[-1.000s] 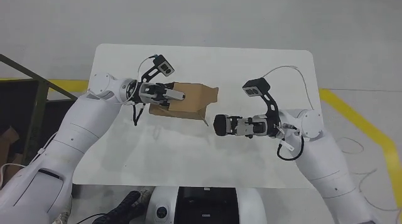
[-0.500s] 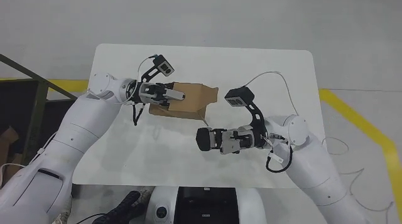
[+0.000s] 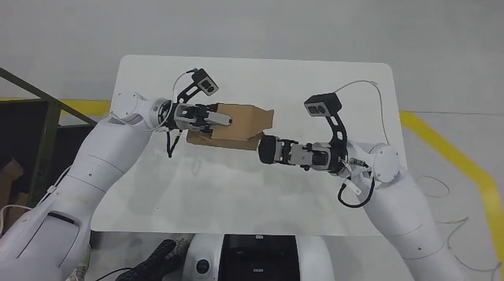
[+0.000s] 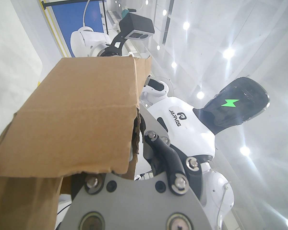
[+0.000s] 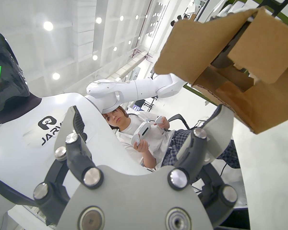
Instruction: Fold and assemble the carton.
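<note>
A brown carton (image 3: 242, 125) is held partly folded well above the white table (image 3: 331, 84), its flaps open toward the right. My left gripper (image 3: 214, 118) is shut on the carton's left end. In the left wrist view the carton (image 4: 74, 111) wall hides one finger, and the other finger (image 4: 158, 142) lies along its outer side. My right gripper (image 3: 266, 149) is at the carton's near right corner. In the right wrist view that gripper (image 5: 146, 120) is open with nothing between its fingers, and one fingertip (image 5: 222, 118) is just below the carton (image 5: 259, 56) and its open flaps.
A dark green metal frame (image 3: 35, 120) stands off the table's left side. The table's right half and front strip (image 3: 236, 202) are bare white surface. A thin white cable (image 3: 370, 96) loops above my right arm.
My right gripper swung toward the table's front and left, then came back up to the carton's near right corner. The left gripper and carton stayed put.
</note>
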